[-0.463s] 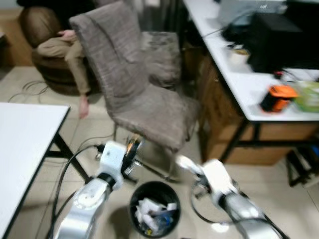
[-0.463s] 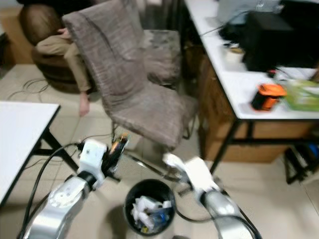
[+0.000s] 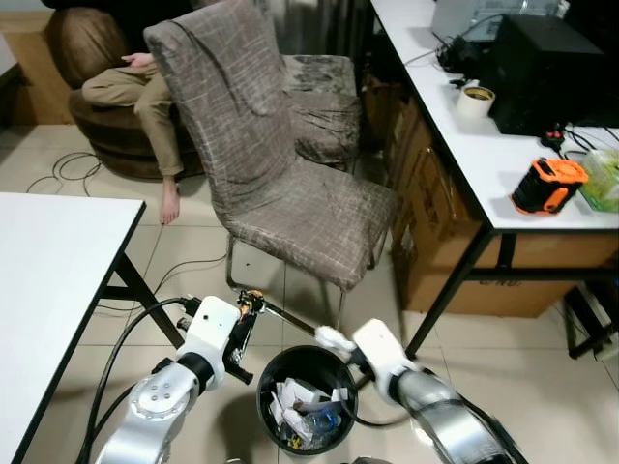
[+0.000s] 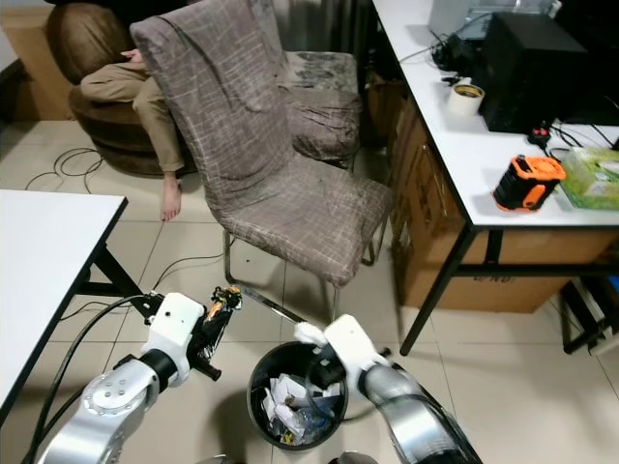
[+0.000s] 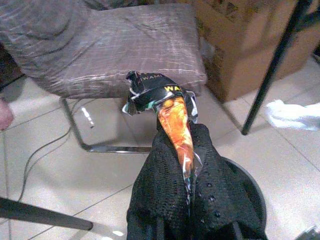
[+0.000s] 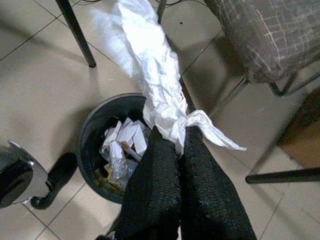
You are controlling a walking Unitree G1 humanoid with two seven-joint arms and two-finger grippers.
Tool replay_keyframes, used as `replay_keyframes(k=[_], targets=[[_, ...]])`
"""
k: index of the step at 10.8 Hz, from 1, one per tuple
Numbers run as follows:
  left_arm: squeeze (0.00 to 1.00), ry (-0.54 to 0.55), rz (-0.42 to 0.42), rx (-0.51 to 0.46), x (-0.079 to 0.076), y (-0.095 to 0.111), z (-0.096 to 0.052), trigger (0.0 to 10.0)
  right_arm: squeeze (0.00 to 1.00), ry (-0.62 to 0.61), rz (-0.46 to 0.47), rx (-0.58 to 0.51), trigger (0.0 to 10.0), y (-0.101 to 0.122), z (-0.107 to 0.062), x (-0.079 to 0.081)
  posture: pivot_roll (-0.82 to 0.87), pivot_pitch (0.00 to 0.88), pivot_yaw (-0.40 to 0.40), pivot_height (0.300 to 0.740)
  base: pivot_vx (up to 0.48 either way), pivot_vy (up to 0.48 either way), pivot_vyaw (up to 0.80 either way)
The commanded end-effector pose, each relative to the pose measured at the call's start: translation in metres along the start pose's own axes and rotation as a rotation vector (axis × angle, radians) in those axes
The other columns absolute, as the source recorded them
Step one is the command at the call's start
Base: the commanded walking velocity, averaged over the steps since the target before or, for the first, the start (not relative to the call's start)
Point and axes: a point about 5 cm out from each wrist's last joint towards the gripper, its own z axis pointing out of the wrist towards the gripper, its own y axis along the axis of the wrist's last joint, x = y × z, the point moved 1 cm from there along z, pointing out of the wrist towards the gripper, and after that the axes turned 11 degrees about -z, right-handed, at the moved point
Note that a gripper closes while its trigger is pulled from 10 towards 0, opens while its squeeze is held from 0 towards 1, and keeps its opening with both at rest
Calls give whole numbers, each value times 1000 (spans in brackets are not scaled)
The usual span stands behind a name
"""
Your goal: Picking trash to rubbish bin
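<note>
Left gripper pinches an orange wrapper beside the bin; right gripper clamps white tissue above its rim. Early release risks floor litter.

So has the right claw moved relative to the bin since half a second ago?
Yes. The right claw, shut on crumpled white tissue, has shifted toward the robot's left and now hangs over the round black rubbish bin's rim, not beside it.

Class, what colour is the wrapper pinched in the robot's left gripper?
Orange and black with yellow lettering; the wrapper shows best in the left wrist view.
</note>
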Motion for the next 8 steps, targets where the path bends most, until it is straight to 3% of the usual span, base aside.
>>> replay_keyframes(k=[1,4,5,6,8], targets=[[0,-38,-8,-10,1,7,-8,10000,0,-3,20,-5,10000,7,12,-4,-7,128,-25,740,0,0,0],[0,-72,-9,8,4,12,-30,10000,0,16,33,39,10000,13,25,-8,21,175,-33,740,0,0,0],[0,-69,-14,9,5,13,-33,10000,1000,20,65,31,10000,15,26,-8,23,179,-33,740,0,0,0],[0,-64,-20,16,5,12,-37,10000,1000,38,132,20,10000,18,29,-6,26,189,-31,740,0,0,0],[0,-55,-30,28,5,13,-41,10000,1000,56,160,8,10000,23,33,-2,26,196,-32,740,0,0,0]])
